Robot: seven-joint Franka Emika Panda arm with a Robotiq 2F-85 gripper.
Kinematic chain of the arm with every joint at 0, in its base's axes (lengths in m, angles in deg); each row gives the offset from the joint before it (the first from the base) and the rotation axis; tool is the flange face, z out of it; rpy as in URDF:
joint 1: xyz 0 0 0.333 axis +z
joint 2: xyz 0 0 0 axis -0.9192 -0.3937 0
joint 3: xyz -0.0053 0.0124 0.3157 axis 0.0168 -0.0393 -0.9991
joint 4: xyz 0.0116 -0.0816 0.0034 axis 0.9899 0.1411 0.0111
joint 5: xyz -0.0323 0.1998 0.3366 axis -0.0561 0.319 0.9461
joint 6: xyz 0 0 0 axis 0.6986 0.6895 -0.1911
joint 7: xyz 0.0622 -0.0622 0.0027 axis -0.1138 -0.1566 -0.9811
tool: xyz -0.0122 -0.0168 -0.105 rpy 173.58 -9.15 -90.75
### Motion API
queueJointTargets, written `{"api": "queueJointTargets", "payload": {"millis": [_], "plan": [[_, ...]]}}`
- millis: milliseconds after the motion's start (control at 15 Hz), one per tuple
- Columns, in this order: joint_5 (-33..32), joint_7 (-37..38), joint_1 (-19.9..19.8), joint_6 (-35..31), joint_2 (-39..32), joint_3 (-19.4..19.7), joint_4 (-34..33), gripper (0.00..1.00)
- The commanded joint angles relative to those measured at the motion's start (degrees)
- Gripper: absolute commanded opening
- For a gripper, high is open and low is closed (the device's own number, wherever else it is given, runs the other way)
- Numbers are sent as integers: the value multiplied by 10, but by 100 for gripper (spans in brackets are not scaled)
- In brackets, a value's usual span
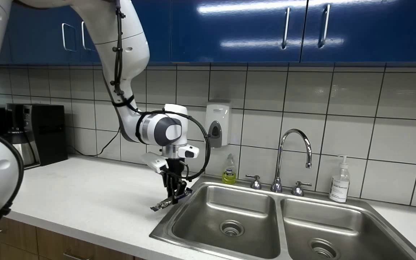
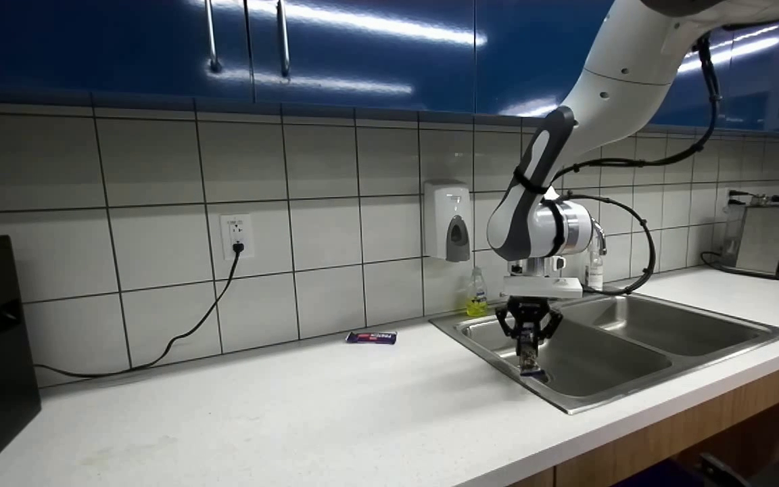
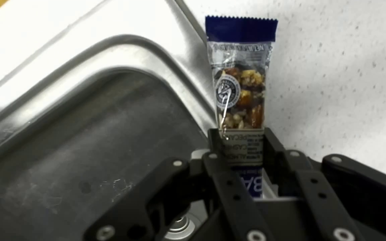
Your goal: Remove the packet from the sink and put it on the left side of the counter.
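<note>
The counter (image 2: 261,426) leaves room to pass, with a purple bar (image 2: 371,337) and cord (image 2: 191,333) obstructing its back.

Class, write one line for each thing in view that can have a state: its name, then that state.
gripper: shut on the packet
packet: gripped, visible end sealed
purple bar: lying on the counter
blue cupboard doors: shut
faucet: no water running
cord: plugged into the outlet
soap bottle: upright, partly full
pump bottle: upright
</note>
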Motion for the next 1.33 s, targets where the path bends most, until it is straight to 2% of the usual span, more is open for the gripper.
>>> {"api": "queueJointTargets", "payload": {"millis": [0, 267, 800, 1267], "plan": [[-41, -39, 18, -28, 26, -22, 46, 8], [-59, -98, 30, -63, 15, -53, 66, 8], [-47, -285, 6, -104, -2, -116, 82, 8], [-42, -340, -12, -97, -21, -131, 74, 8]]}}
